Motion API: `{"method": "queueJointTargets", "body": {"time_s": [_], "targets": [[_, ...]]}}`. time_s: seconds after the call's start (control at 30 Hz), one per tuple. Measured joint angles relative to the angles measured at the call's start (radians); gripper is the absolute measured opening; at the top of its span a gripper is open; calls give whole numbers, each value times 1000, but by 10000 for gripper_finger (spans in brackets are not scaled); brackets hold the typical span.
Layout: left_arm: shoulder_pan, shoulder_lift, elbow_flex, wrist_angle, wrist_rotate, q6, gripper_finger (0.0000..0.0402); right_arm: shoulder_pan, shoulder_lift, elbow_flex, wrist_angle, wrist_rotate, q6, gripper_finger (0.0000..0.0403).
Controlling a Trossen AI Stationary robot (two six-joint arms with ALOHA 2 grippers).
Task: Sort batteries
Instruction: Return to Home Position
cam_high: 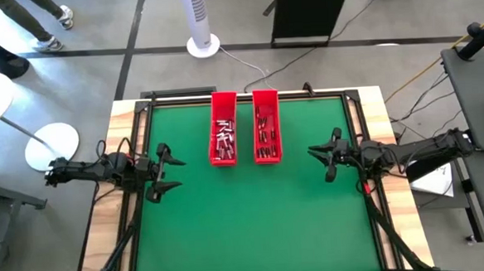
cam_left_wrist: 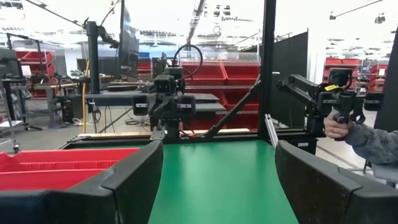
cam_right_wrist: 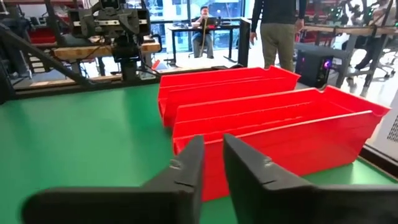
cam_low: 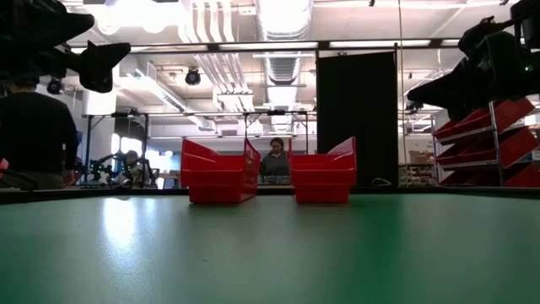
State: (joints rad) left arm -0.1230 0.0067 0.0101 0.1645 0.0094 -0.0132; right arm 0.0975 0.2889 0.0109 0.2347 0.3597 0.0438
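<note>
Batteries, tiny silvery-grey cylinders, lie heaped in one long narrow red plastic tray; darker batteries fill the twin tray just beside it; both trays sit between the two sets of fingertips, well apart from each. Left gripper hangs over the green table mat, fingers spread wide and holding nothing, pointing toward the trays; right gripper faces it from the other side, fingers parted only by a narrow gap, empty, the nearer tray just ahead of their tips.
</note>
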Motion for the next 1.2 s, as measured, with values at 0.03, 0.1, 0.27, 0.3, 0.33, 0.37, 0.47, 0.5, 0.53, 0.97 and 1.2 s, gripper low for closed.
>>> {"method": "queueJointTargets", "body": {"time_s": [0.03, 0.1, 0.27, 0.3, 0.33, 0.37, 0.47, 0.5, 0.53, 0.97, 1.2], "targets": [[0, 0, 0, 0, 0, 0, 287, 0, -4, 0, -2, 3, -4, 42], [0, 0, 0, 0, 1, 0, 287, 0, -15, 0, -14, 7, -4, 18], [0, 2, 0, -2, 1, 0, 287, 0, -28, 0, -57, 7, 32, 12], [0, 3, 0, -5, 1, -1, 287, 0, -26, 0, -65, 7, 43, 12], [0, 5, 0, -8, 1, -3, 287, 0, -25, 0, -71, 7, 49, 12], [0, 6, 0, -10, 1, -6, 287, 0, -25, 0, -72, 7, 50, 12], [0, 14, 0, -11, 1, -20, 287, 0, -27, 0, -66, 17, 40, 12], [0, 16, 0, -11, 1, -23, 287, 0, -27, 0, -65, 31, 38, 12], [0, 17, 0, -11, 1, -25, 287, 0, -27, 0, -66, 49, 37, 12], [0, 61, 0, -15, -9, -29, 287, 0, -26, 2, -100, 191, 18, 12], [0, 98, 0, -14, -9, -29, 287, 0, -26, 5, -105, 191, -89, 12]]}}
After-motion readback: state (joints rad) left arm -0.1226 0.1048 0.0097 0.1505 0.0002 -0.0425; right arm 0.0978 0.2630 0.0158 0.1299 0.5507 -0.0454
